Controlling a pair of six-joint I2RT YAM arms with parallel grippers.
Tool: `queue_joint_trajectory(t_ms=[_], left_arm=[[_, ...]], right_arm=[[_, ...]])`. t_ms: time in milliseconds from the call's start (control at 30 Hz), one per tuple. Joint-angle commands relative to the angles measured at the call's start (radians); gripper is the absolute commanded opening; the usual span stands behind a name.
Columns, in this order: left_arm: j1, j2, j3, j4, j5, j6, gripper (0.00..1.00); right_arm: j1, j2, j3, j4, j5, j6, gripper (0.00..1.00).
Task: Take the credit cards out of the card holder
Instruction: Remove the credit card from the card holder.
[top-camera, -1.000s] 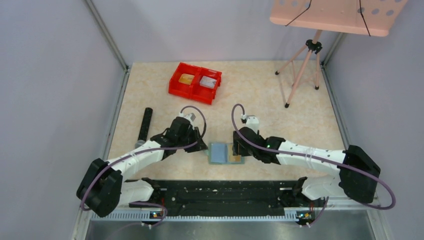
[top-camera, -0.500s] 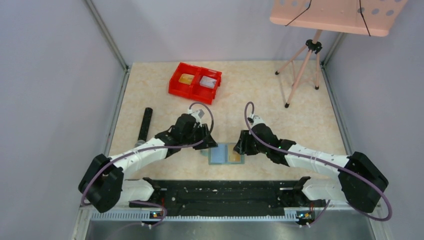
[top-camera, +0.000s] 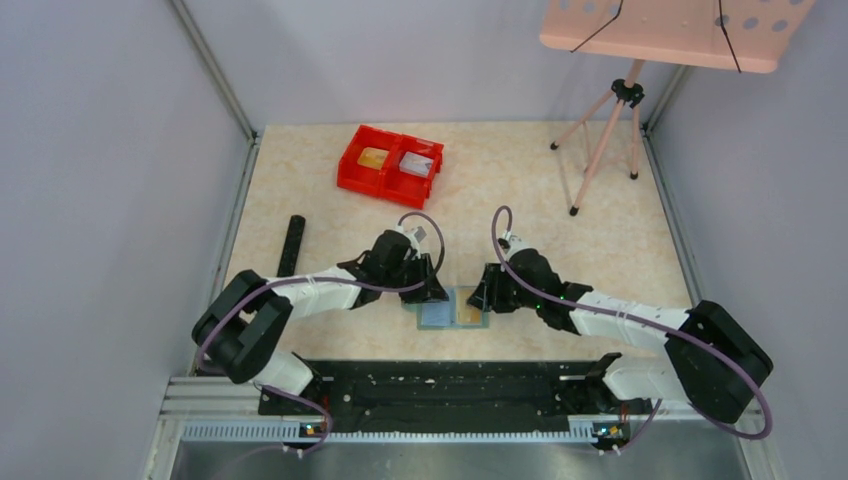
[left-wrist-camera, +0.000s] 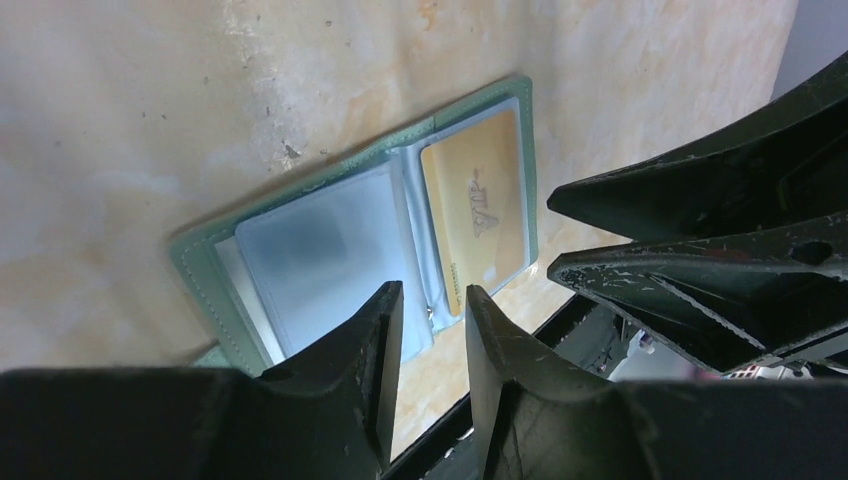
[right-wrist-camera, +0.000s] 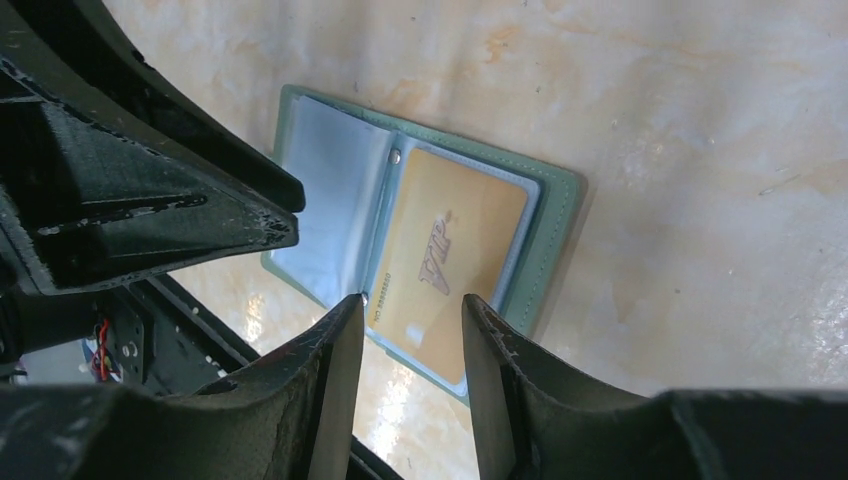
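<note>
The sage-green card holder (top-camera: 441, 322) lies open on the table between both arms. Its right pocket holds a gold credit card (top-camera: 468, 311), seen clearly in the wrist views (left-wrist-camera: 480, 205) (right-wrist-camera: 445, 255). The left pocket (left-wrist-camera: 320, 250) is pale blue-grey, and I cannot tell whether it holds a card. My left gripper (top-camera: 432, 290) (left-wrist-camera: 433, 295) hovers over the holder's left half, open by a narrow gap with nothing in it. My right gripper (top-camera: 487, 295) (right-wrist-camera: 412, 300) hangs over the gold card, open and holding nothing.
A red double bin (top-camera: 390, 165) at the back holds a gold card and a grey card. A black cylinder (top-camera: 291, 245) lies at the left. A pink tripod stand (top-camera: 610, 130) is at the back right. A black rail (top-camera: 440, 385) runs along the near edge.
My left arm has reached further right, to the holder's left half. My right gripper stayed over the holder's right side and its jaws narrowed.
</note>
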Motion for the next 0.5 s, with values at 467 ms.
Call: queue_joint_trajectory(t_ms=[467], left_arm=[[-0.006, 0.089, 0.023, 0.117, 0.047, 0.000, 0.34]], right_arm=[[-0.015, 0.070, -0.030, 0.058, 0.029, 0.004, 0.40]])
